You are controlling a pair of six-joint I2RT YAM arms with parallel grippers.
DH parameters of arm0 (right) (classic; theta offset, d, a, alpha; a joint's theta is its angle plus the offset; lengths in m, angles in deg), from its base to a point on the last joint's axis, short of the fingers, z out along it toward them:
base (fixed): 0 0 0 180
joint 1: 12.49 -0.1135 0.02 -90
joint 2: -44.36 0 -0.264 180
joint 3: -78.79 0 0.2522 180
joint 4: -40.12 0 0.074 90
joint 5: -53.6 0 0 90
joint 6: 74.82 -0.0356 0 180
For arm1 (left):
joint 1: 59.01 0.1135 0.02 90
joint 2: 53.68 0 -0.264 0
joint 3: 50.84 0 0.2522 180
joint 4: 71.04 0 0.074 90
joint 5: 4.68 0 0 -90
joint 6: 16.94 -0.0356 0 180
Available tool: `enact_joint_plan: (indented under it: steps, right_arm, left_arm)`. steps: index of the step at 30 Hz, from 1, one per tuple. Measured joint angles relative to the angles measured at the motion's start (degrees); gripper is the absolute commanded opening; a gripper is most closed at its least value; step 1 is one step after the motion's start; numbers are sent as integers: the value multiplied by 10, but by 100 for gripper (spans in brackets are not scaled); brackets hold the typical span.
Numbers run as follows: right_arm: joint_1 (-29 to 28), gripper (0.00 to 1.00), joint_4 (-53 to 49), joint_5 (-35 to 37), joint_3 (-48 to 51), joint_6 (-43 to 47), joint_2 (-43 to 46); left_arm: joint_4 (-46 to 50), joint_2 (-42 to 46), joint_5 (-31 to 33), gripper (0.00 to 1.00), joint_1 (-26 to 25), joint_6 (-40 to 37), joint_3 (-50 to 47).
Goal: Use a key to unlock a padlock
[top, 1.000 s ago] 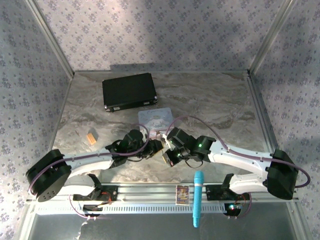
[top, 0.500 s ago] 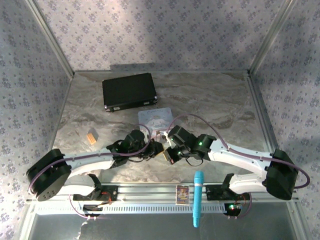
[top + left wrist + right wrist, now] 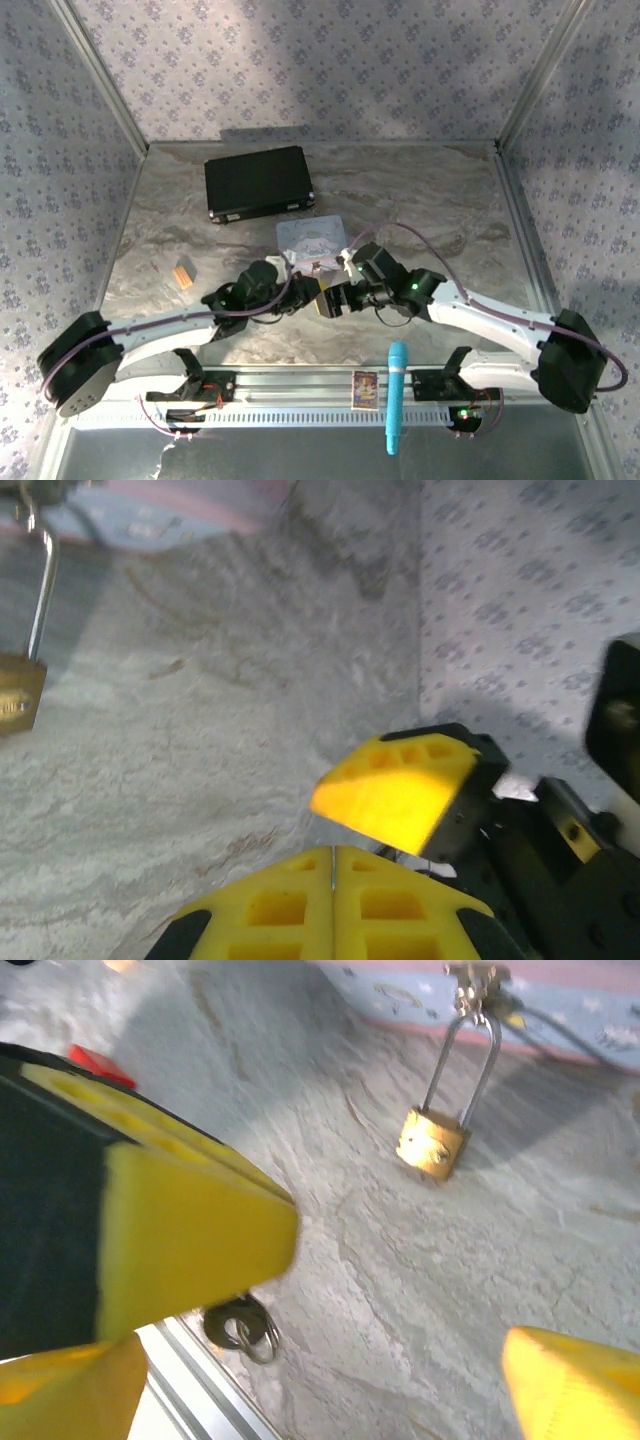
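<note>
The brass padlock (image 3: pixel 432 1143) lies on the marble table, its thin silvery shackle (image 3: pixel 462 1060) hooked through the clasp of the pastel tin (image 3: pixel 560 1000). It also sits at the left edge of the left wrist view, padlock (image 3: pixel 18 692). My left gripper (image 3: pixel 333 872) is shut, with a thin metal edge pinched between its yellow pads. The key's dark head and ring (image 3: pixel 241 1326) hang out under those fingers (image 3: pixel 190 1230). My right gripper (image 3: pixel 320 1400) is open wide, right next to the left gripper (image 3: pixel 306 297), and its finger (image 3: pixel 395 790) is close in front.
A black case (image 3: pixel 258 183) lies at the back left. An orange block (image 3: pixel 183 273) and a small red block (image 3: pixel 100 1063) sit on the left side. A blue pen-like tool (image 3: pixel 396 395) and a card (image 3: pixel 365 388) rest on the front rail.
The right gripper has shifted slightly towards the back, closer to the tin. The left gripper has barely moved.
</note>
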Motion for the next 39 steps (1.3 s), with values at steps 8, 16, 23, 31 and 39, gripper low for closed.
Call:
enact_joint_plan:
  steps: [8, 16, 23, 31, 39]
  right_arm:
    - [67, 65, 261, -119, 73, -125, 24]
    - [56, 48, 448, -179, 78, -206, -26]
    - [44, 34, 524, -184, 84, -241, -36]
    - [44, 15, 568, -182, 90, -258, -60]
    - [45, 5, 599, -179, 97, -274, -73]
  left_arm:
    - [-83, 91, 30, 0, 43, -14, -58]
    - [-147, 130, 42, 0, 54, -21, -61]
    - [-189, 131, 55, 0, 54, -20, -74]
    - [-205, 136, 67, 0, 54, -17, -82]
    - [-205, 148, 77, 0, 54, -16, -87]
